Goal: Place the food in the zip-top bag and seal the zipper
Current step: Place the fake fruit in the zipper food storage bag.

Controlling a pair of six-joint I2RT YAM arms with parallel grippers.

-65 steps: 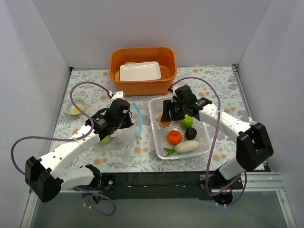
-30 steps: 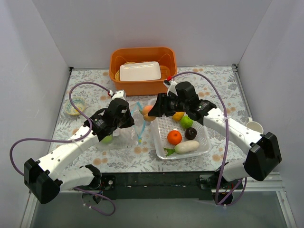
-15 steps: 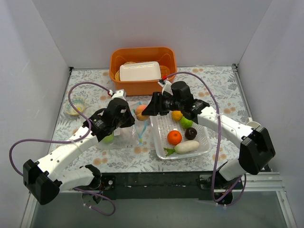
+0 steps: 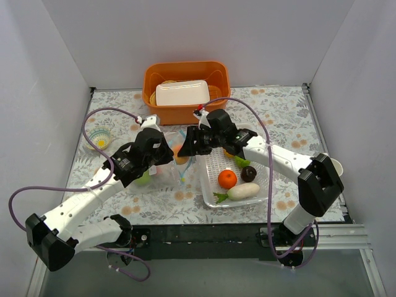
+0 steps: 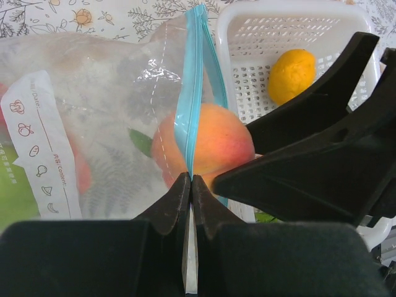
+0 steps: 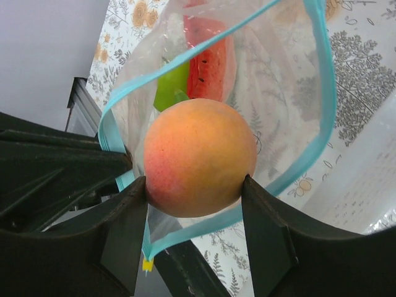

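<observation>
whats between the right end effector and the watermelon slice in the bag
The peach, gripped by the right end effector at the bag's open mouth; the watermelon slice lies deeper inside. The right wrist view shows it.

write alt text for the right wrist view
The right gripper clamps a peach at the open mouth of the clear zip-top bag, with the blue-teal zipper looping around it. Inside the bag lie a red watermelon slice and a green apple.
</observation>
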